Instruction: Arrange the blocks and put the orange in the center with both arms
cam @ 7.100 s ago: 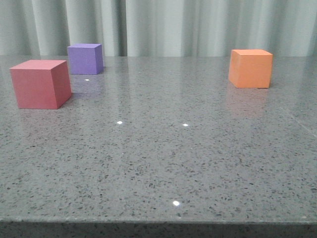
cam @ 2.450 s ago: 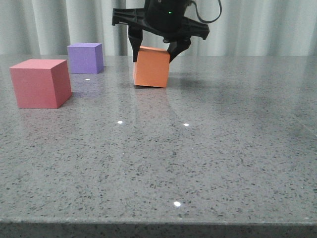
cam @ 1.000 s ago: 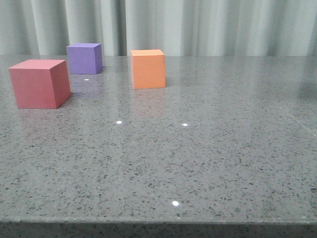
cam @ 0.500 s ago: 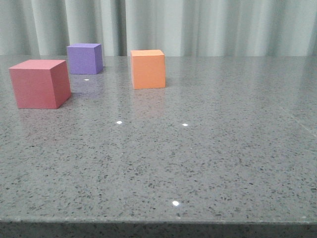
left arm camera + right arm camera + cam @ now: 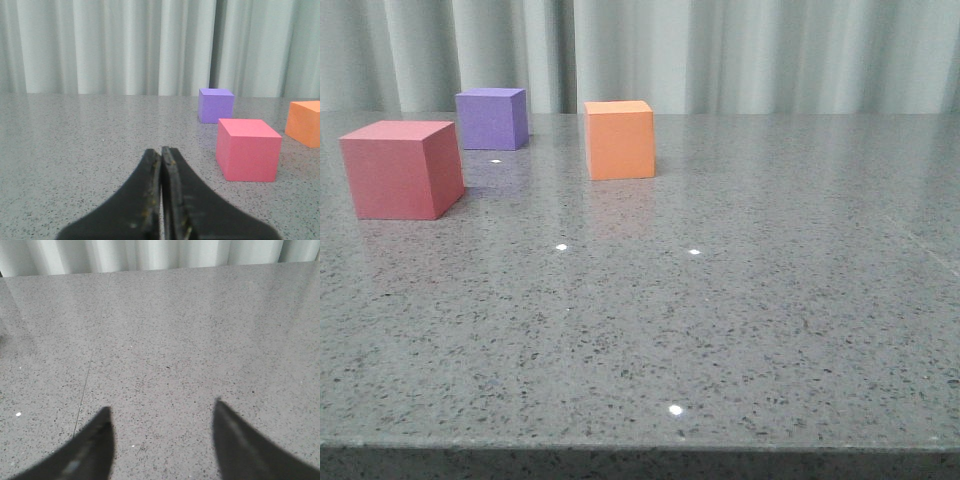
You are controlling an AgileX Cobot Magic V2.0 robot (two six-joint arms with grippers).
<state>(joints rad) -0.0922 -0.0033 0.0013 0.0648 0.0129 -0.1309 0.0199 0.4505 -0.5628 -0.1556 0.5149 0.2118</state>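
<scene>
We see the orange cube [image 5: 619,139] far centre-left, purple cube [image 5: 492,118] and red-pink cube [image 5: 402,168] left, left gripper [image 5: 161,156] clenched empty, right gripper [image 5: 161,416] released.

A grey speckled stone-look tabletop [image 5: 740,320] with a polished, glossy finish fills most of the room's foreground, and small bright pinpoints of reflected light [image 5: 675,409] sit on its sheen. A faint straight seam line [image 5: 85,390] runs across the surface, seen in the right wrist view. Behind the far edge hangs a pale grey-green pleated fabric curtain [image 5: 770,55], its vertical folds spanning the whole back, with softer shadows falling between the pleats.
</scene>
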